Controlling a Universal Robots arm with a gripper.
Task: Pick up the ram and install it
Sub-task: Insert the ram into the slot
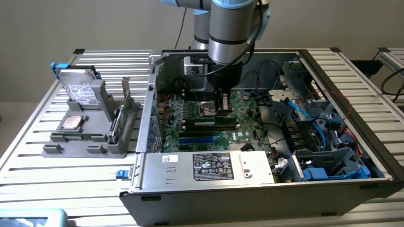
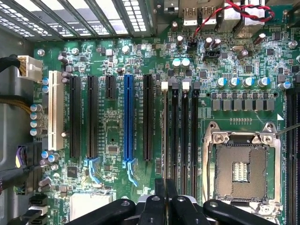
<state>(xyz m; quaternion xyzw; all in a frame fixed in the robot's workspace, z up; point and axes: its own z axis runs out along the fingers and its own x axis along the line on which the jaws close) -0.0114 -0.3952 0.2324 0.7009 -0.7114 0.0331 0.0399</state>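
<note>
Well off to the exterior view's left of the pincer (image 2: 165,188), the fixture (image 1: 57,150) holds a drive (image 1: 82,92) and a card (image 1: 121,116). Inside the case (image 1: 252,201) the pincer hangs low over the slots (image 2: 180,131). Just beside its tip a dark stick with a pale label stands along them. I take it for the ram (image 1: 211,124), so pickup looks done. Whether the pincer grips it, and whether it is seated, I cannot tell.
</note>
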